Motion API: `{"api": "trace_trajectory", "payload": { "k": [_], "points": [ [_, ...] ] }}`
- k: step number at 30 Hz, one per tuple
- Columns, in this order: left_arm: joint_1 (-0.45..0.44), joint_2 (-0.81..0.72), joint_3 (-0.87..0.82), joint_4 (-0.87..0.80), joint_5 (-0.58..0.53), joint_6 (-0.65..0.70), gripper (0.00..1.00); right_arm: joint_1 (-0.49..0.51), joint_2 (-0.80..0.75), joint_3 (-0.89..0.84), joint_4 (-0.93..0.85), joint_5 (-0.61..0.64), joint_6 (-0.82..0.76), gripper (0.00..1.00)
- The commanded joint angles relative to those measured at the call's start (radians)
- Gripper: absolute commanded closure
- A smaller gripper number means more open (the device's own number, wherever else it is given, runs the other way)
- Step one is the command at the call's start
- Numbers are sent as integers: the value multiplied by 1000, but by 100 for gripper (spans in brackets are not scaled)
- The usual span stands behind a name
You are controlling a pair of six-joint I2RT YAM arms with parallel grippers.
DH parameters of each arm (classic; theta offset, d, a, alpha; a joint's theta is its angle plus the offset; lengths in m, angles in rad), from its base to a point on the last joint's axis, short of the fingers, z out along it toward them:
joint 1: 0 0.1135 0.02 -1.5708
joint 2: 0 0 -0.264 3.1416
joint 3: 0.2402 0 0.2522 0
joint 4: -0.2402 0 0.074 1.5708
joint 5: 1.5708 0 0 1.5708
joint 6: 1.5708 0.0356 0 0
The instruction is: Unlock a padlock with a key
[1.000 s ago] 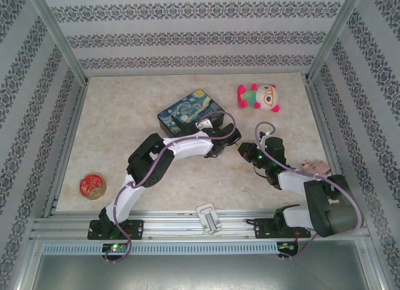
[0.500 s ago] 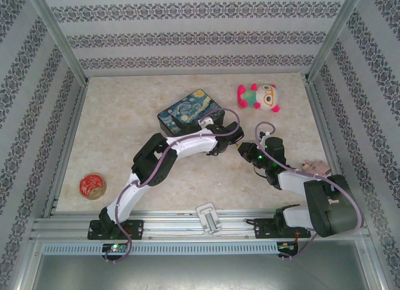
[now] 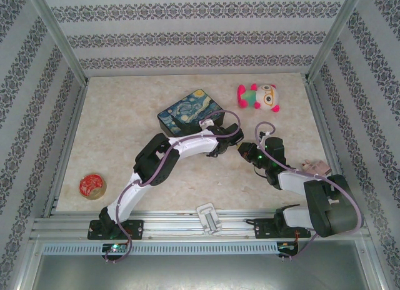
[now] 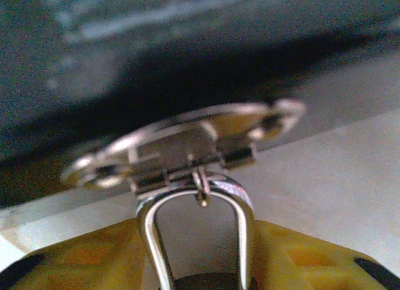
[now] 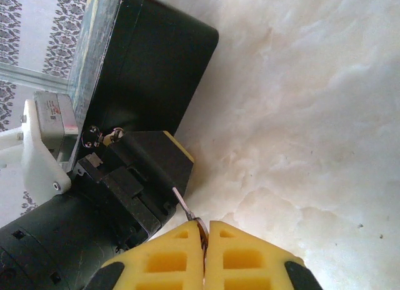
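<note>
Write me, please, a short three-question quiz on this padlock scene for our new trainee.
1. True or false: the right gripper is shut on the key.
2. The padlock is hooked on: A the tin's latch; B the plush toy; C the red roll.
3. Fill in: the ___ gripper's yellow fingers flank the padlock's shackle.
Answers: 1 true; 2 A; 3 left, the left gripper.
</note>
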Motion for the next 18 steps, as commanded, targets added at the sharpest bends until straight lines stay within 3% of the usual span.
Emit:
{"api": "trace_trajectory", "payload": {
  "k": [1,6,11,18],
  "points": [
    [15,21,14,-19,11,11,63,-12,6,7,40,-4,-12,100],
    [17,-22,-35,60,54,39,76,-11,9,2,49,-17,-27,100],
    [23,-99,-151,229,158,92,79,-5,14,-8,57,-28,-38,100],
    [24,-212,-297,401,202,155,84,34,35,-19,70,-27,-57,100]
  ]
}}
